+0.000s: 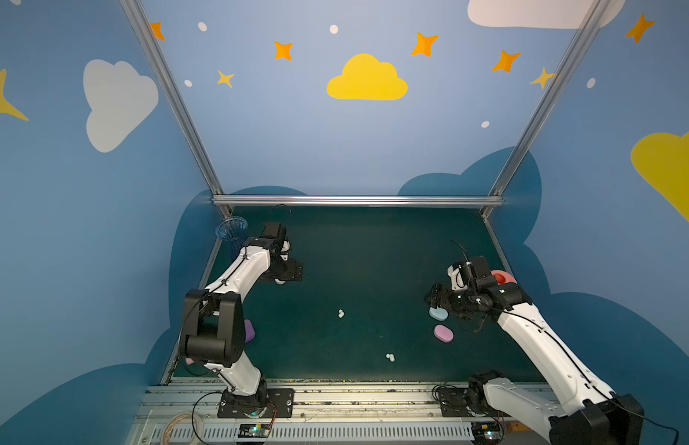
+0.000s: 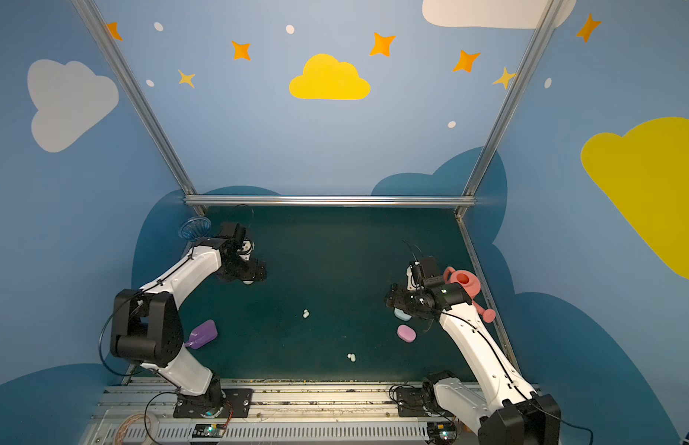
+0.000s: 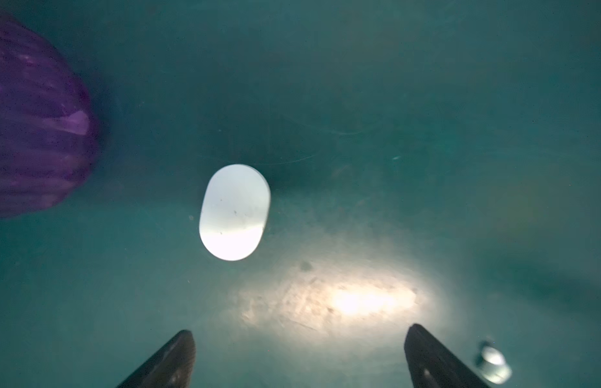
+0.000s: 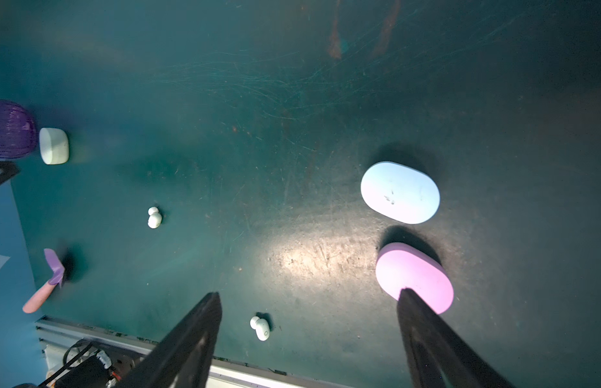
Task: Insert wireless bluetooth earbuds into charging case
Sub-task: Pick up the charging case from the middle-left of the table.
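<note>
Earbuds (image 4: 154,217) lie loose on the mat (image 4: 258,134). Left gripper (image 3: 300,331) gapes near a white case (image 3: 234,212); right gripper (image 4: 309,292) gapes, empty.

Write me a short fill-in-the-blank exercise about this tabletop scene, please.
Ahead of the left gripper lies a ___ case.
Beside the pink case lies a light ___ case.
In the right wrist view, ___ earbuds lie on the mat.
The right gripper holds nothing; its fingers are ___.
Missing words: white; blue; two; open.
</note>
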